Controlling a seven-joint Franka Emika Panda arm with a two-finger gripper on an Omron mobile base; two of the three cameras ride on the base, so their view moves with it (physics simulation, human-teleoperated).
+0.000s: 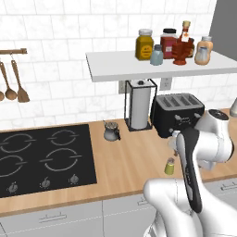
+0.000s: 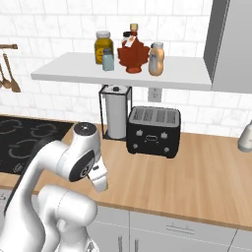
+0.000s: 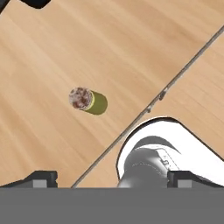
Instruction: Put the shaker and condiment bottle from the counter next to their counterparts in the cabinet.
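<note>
On the tabletop (image 1: pixel 120 162), left to right:
Hob (image 1: pixel 44 157): inset at left.
Shaker (image 1: pixel 170 166): upright near the front edge, beside the arm.
Tool (image 3: pixel 111 179): above the shaker, jaws wide apart, empty.
Shelf (image 1: pixel 120 69): condiment bottle (image 1: pixel 203 50) at right end.

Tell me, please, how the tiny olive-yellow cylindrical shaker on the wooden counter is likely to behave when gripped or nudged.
The tiny olive-yellow cylindrical shaker stands upright on a narrow base, so a sideways nudge would probably tip it. Once down, its round body would likely roll across the light-brown wooden counter. It looks rigid and light.
</note>
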